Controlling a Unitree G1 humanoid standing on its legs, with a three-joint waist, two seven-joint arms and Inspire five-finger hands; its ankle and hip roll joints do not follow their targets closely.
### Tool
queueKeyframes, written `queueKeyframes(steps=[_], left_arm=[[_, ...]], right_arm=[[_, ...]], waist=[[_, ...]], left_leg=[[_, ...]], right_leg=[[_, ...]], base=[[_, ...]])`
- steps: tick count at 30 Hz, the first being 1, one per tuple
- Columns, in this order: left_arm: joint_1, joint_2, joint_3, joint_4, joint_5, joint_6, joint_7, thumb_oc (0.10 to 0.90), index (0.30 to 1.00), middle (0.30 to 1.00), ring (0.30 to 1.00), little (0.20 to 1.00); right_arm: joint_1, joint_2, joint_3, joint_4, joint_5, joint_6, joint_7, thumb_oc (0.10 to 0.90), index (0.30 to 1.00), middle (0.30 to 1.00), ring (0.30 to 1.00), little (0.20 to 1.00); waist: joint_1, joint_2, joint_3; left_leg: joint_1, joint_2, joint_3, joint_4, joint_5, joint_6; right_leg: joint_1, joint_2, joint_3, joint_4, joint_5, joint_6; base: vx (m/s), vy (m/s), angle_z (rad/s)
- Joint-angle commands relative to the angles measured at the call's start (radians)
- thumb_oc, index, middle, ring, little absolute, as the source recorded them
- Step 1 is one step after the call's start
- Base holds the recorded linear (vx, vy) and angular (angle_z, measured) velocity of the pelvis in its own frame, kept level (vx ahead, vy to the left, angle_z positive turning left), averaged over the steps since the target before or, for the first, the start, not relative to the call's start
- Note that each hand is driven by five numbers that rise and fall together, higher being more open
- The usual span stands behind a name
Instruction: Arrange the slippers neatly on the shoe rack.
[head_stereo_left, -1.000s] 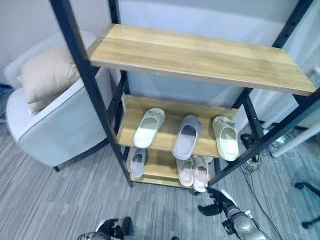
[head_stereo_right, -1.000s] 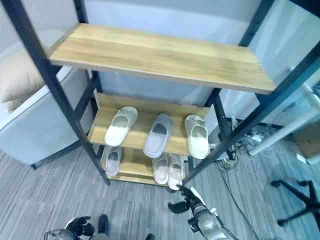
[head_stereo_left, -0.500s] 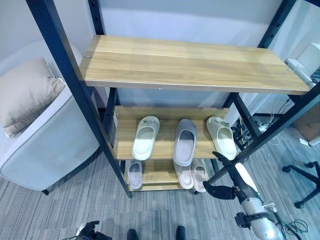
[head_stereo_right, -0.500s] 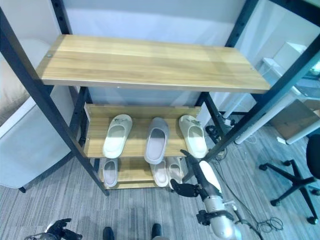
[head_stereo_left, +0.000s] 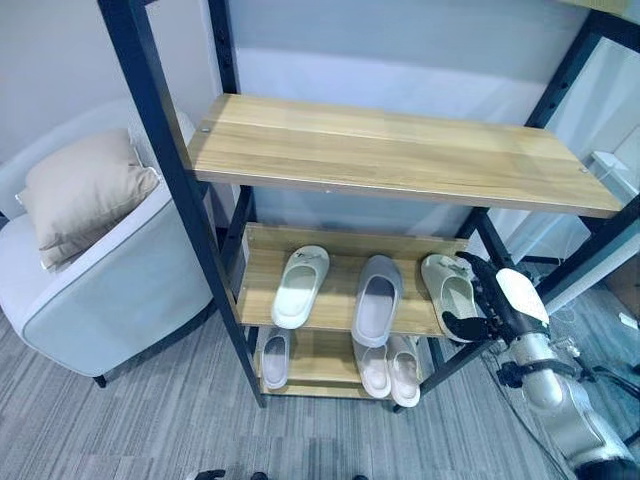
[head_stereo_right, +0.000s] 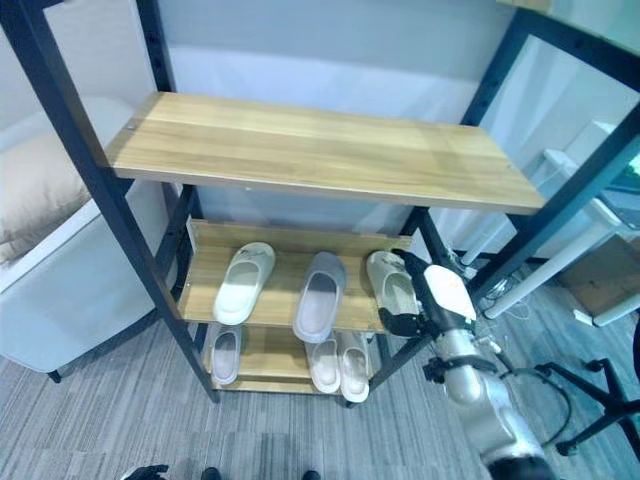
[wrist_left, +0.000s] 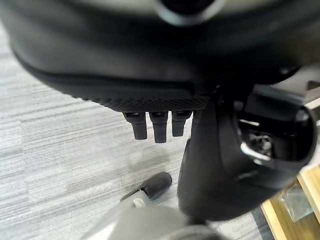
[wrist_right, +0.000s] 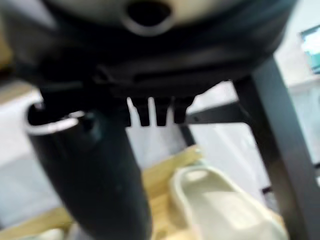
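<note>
On the middle shelf (head_stereo_left: 330, 310) of the shoe rack (head_stereo_left: 170, 190) lie three slippers: a cream one (head_stereo_left: 300, 285) at the left, a grey one (head_stereo_left: 375, 298) in the middle and a cream one (head_stereo_left: 448, 293) at the right end, with more slippers (head_stereo_left: 390, 368) on the bottom shelf. The right hand (head_stereo_left: 487, 300) hovers just beside the right-end slipper, fingers relaxed and holding nothing, so the step looks like reaching to straighten it. Next it must close on that slipper and square it with its neighbours; the left hand (wrist_left: 200, 150) hangs over the floor, fingers straight.

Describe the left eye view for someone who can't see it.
The robot's right hand, fingers open, reaches the cream slipper at the right end of the shoe rack's middle shelf, beside a grey slipper and another cream one.
</note>
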Motion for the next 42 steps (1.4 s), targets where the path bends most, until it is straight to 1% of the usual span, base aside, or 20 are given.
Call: queueKeyframes(steps=[1,3,6,9,10,14,15,17,18,19,20,21,23,26,32,35,37,38,41,42], left_arm=[[-0.038,0.024,0.001,0.052,0.008,-0.009,-0.016,0.800,0.900,0.900,0.900,0.900],[-0.041,0.037,0.054,0.064,-0.065,0.002,-0.021,0.800,0.900,0.900,0.900,0.900],[-0.050,0.059,0.083,0.089,-0.085,0.011,-0.009,0.800,0.900,0.900,0.900,0.900],[-0.045,0.057,0.081,0.087,-0.084,0.009,-0.006,0.800,0.900,0.900,0.900,0.900],[-0.044,0.051,0.077,0.087,-0.090,0.010,-0.005,0.800,0.900,0.900,0.900,0.900],[-0.041,0.048,0.075,0.091,-0.097,0.011,-0.007,0.800,0.900,0.900,0.900,0.900],[-0.038,0.045,0.068,0.091,-0.099,0.009,-0.008,0.800,0.900,0.900,0.900,0.900],[-0.040,0.046,0.064,0.087,-0.098,0.006,-0.002,0.800,0.900,0.900,0.900,0.900],[-0.048,0.050,0.058,0.079,-0.104,0.001,0.009,0.800,0.900,0.900,0.900,0.900],[-0.048,0.050,0.058,0.079,-0.104,0.001,0.009,0.800,0.900,0.900,0.900,0.900],[-0.057,0.049,0.052,0.072,-0.120,-0.001,0.011,0.800,0.900,0.900,0.900,0.900],[-0.057,0.049,0.052,0.072,-0.121,-0.001,0.011,0.800,0.900,0.900,0.900,0.900],[-0.060,0.052,0.041,0.064,-0.129,-0.003,0.000,0.800,0.900,0.900,0.900,0.900],[-0.059,0.057,0.042,0.061,-0.130,-0.006,-0.004,0.800,0.900,0.900,0.900,0.900],[-0.052,0.058,0.048,0.063,-0.122,-0.007,-0.004,0.800,0.900,0.900,0.900,0.900],[-0.052,0.066,0.053,0.064,-0.111,-0.006,-0.002,0.800,0.900,0.900,0.900,0.900],[-0.056,0.066,0.052,0.065,-0.092,-0.004,0.002,0.800,0.900,0.900,0.900,0.900],[-0.059,0.067,0.049,0.063,-0.081,-0.004,0.002,0.800,0.900,0.900,0.900,0.900],[-0.058,0.068,0.041,0.057,-0.077,-0.004,-0.001,0.800,0.900,0.900,0.900,0.900],[-0.058,0.068,0.041,0.057,-0.077,-0.004,-0.001,0.800,0.900,0.900,0.900,0.900]], right_arm=[[-0.177,-0.060,0.003,-0.008,0.053,-0.046,-0.074,0.800,0.900,0.900,0.900,0.900],[-0.223,-0.064,0.033,0.049,0.048,-0.042,-0.080,0.800,0.900,0.900,0.900,0.900],[-0.277,-0.046,0.072,0.082,0.090,-0.030,-0.062,0.800,0.900,0.900,0.900,0.900],[-0.294,-0.042,0.073,0.081,0.122,-0.043,-0.059,0.800,0.900,0.900,0.900,0.900],[-0.317,-0.029,0.079,0.095,0.160,-0.052,-0.057,0.800,0.900,0.900,0.900,0.900],[-0.329,-0.020,0.085,0.100,0.198,-0.061,-0.046,0.800,0.900,0.900,0.900,0.900],[-0.339,-0.005,0.078,0.129,0.234,-0.067,-0.053,0.800,0.900,0.900,0.900,0.900],[-0.344,0.000,0.078,0.151,0.245,-0.068,-0.057,0.800,0.900,0.900,0.900,0.900],[-0.352,0.007,0.074,0.192,0.292,-0.072,-0.055,0.800,0.900,0.900,0.900,0.900],[-0.353,0.007,0.075,0.193,0.292,-0.073,-0.055,0.800,0.900,0.900,0.900,0.900],[-0.355,0.018,0.078,0.215,0.353,-0.082,-0.032,0.800,0.900,0.900,0.900,0.900],[-0.356,0.018,0.078,0.216,0.354,-0.082,-0.031,0.800,0.900,0.900,0.900,0.900],[-0.352,0.026,0.098,0.252,0.426,-0.094,0.014,0.800,0.900,0.900,0.900,0.900],[-0.348,0.034,0.112,0.240,0.460,-0.108,0.038,0.800,0.900,0.900,0.900,0.900],[-0.345,0.042,0.113,0.211,0.449,-0.120,0.038,0.800,0.900,0.900,0.900,0.900],[-0.347,0.019,0.127,0.173,0.388,-0.119,0.024,0.800,0.900,0.900,0.900,0.900],[-0.335,0.000,0.136,0.141,0.339,-0.112,0.023,0.800,0.900,0.900,0.900,0.900],[-0.320,-0.020,0.145,0.138,0.302,-0.101,0.028,0.800,0.900,0.900,0.900,0.900],[-0.316,-0.028,0.166,0.190,0.286,-0.081,0.039,0.800,0.900,0.900,0.900,0.900],[-0.316,-0.027,0.166,0.191,0.286,-0.081,0.039,0.800,0.900,0.900,0.900,0.900]], waist=[[0.038,-0.026,0.031],[0.046,-0.028,0.029],[0.059,-0.030,0.026],[0.064,-0.031,0.025],[0.069,-0.032,0.027],[0.074,-0.033,0.028],[0.077,-0.033,0.031],[0.079,-0.034,0.032],[0.083,-0.036,0.035],[0.083,-0.036,0.036],[0.087,-0.039,0.041],[0.087,-0.039,0.041],[0.091,-0.044,0.046],[0.095,-0.048,0.052],[0.104,-0.053,0.057],[0.110,-0.061,0.067],[0.116,-0.072,0.071],[0.124,-0.088,0.078],[0.135,-0.106,0.083],[0.135,-0.106,0.083]], left_leg=[[0.019,0.002,0.000,0.007,-0.131,0.010],[0.021,0.002,-0.003,0.007,-0.132,0.007],[0.021,0.001,-0.004,0.007,-0.133,0.006],[0.020,0.001,-0.005,0.007,-0.133,0.005],[0.018,0.001,-0.006,0.007,-0.133,0.005],[0.014,0.002,-0.005,0.007,-0.135,0.005],[0.010,0.003,-0.005,0.007,-0.134,0.004],[0.008,0.004,-0.006,0.007,-0.134,0.003],[0.004,0.005,-0.010,0.007,-0.132,0.002],[0.004,0.005,-0.010,0.007,-0.132,0.002],[-0.001,0.005,-0.013,0.007,-0.129,0.001],[-0.001,0.005,-0.013,0.007,-0.129,0.001],[-0.005,0.007,-0.018,0.007,-0.128,-0.001],[-0.007,0.009,-0.021,0.007,-0.128,-0.003],[-0.005,0.013,-0.022,0.007,-0.128,-0.004],[-0.014,0.013,-0.032,0.007,-0.123,-0.006],[-0.018,0.015,-0.037,0.007,-0.122,-0.007],[-0.021,0.018,-0.042,0.007,-0.122,-0.008],[-0.023,0.019,-0.046,0.007,-0.123,-0.008],[-0.023,0.019,-0.046,0.007,-0.123,-0.008]], right_leg=[[0.034,-0.059,0.004,0.005,-0.068,0.057],[0.038,-0.059,-0.001,0.005,-0.072,0.057],[0.038,-0.060,-0.001,0.005,-0.075,0.056],[0.035,-0.061,-0.002,0.005,-0.077,0.056],[0.032,-0.060,0.000,0.005,-0.078,0.056],[0.025,-0.060,0.003,0.005,-0.079,0.056],[0.020,-0.057,0.003,0.005,-0.081,0.055],[0.018,-0.056,0.004,0.005,-0.082,0.054],[0.017,-0.054,0.003,0.005,-0.083,0.052],[0.017,-0.054,0.003,0.005,-0.083,0.052],[0.014,-0.051,0.001,0.005,-0.084,0.050],[0.014,-0.051,0.001,0.005,-0.084,0.050],[0.013,-0.048,-0.002,0.005,-0.089,0.049],[0.012,-0.045,-0.005,0.005,-0.092,0.048],[0.011,-0.041,-0.007,0.005,-0.094,0.047],[0.007,-0.038,-0.012,0.005,-0.095,0.047],[0.006,-0.038,-0.020,0.005,-0.095,0.046],[0.006,-0.036,-0.025,0.005,-0.096,0.046],[0.007,-0.033,-0.026,0.005,-0.098,0.045],[0.007,-0.033,-0.026,0.005,-0.098,0.045]], base=[[0.04,-0.005,0.09],[0.07,-0.010,0.07],[0.08,0.004,0.04],[0.06,0.003,0.04],[0.04,0.004,0.08],[0.03,0.003,0.07],[0.00,0.000,0.00],[0.00,0.000,0.00],[0.00,0.000,0.00],[0.00,0.000,0.00],[-0.01,-0.008,0.04],[0.00,0.000,0.00],[0.00,0.000,0.00],[0.00,0.000,0.00],[0.01,0.001,0.01],[0.00,0.000,0.00],[-0.01,-0.027,0.06],[0.00,-0.053,0.07],[0.00,-0.038,0.15],[0.02,-0.020,0.08]])
